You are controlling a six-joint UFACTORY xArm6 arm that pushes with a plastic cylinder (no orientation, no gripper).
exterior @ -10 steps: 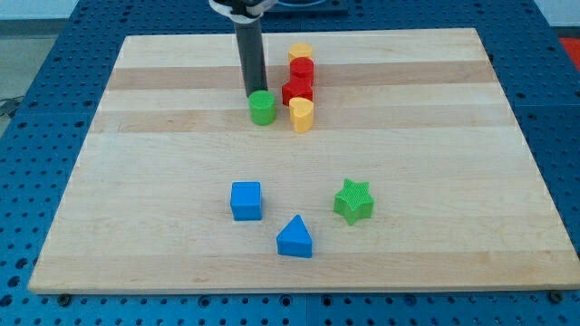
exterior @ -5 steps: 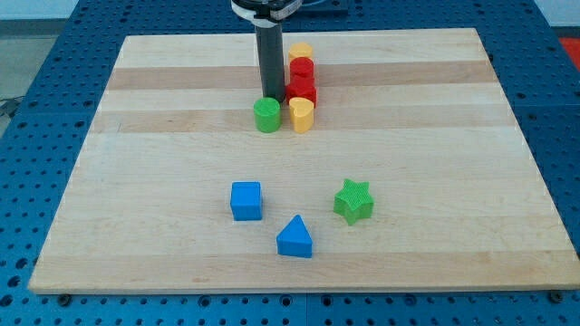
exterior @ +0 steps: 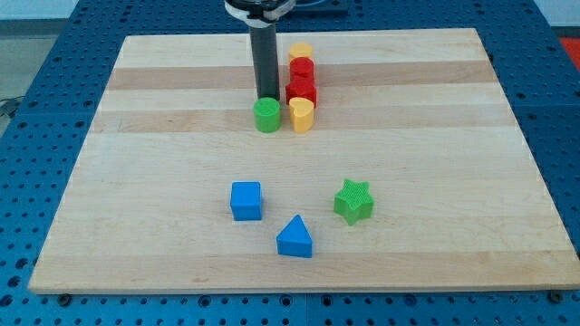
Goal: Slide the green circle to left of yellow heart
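The green circle [exterior: 266, 115] stands on the wooden board just to the left of the yellow heart [exterior: 302, 115], with a small gap between them. My tip [exterior: 266, 97] is right behind the green circle, at its top edge in the view, touching or nearly touching it. The dark rod rises straight up from there to the view's top.
Behind the yellow heart stand two red blocks [exterior: 301, 89] [exterior: 302, 69] and a yellow block [exterior: 300, 52] in a column. A blue cube [exterior: 246, 200], a blue triangle [exterior: 294, 237] and a green star [exterior: 353, 200] lie toward the view's bottom. The board's top edge [exterior: 181, 38] is close behind the rod.
My tip pushed the green circle slightly right and down, closer to the yellow heart. In the last half second the rod shifted a little left; the circle stayed put.
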